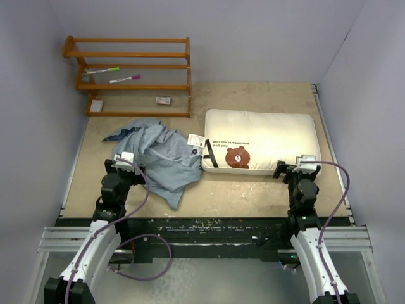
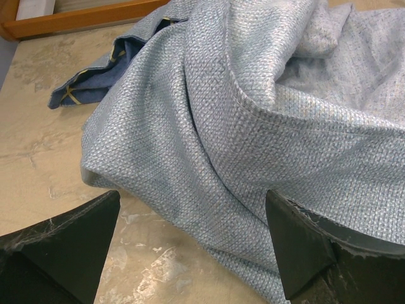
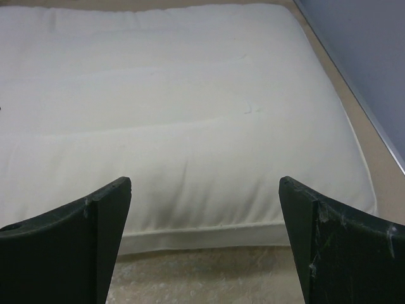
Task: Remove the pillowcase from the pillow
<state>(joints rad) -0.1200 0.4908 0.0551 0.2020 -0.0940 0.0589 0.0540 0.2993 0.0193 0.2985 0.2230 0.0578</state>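
The pillowcase [image 1: 157,156] lies crumpled on the table, left of the pillow, pale blue-grey inside out with a darker blue corner at its far left. It fills the left wrist view [image 2: 253,120]. The bare cream-white pillow [image 1: 262,142] lies at centre right, with a brown bear face, black text, black strap and white tag at its left end. My left gripper [image 1: 124,159] [image 2: 193,212] is open and empty at the pillowcase's near left edge. My right gripper [image 1: 300,163] [image 3: 204,190] is open and empty just before the pillow's near right edge [image 3: 190,126].
A wooden rack [image 1: 130,75] stands at the back left with two markers and small cards on it. Grey walls close in the table on three sides. A metal rail [image 1: 332,145] runs along the right edge.
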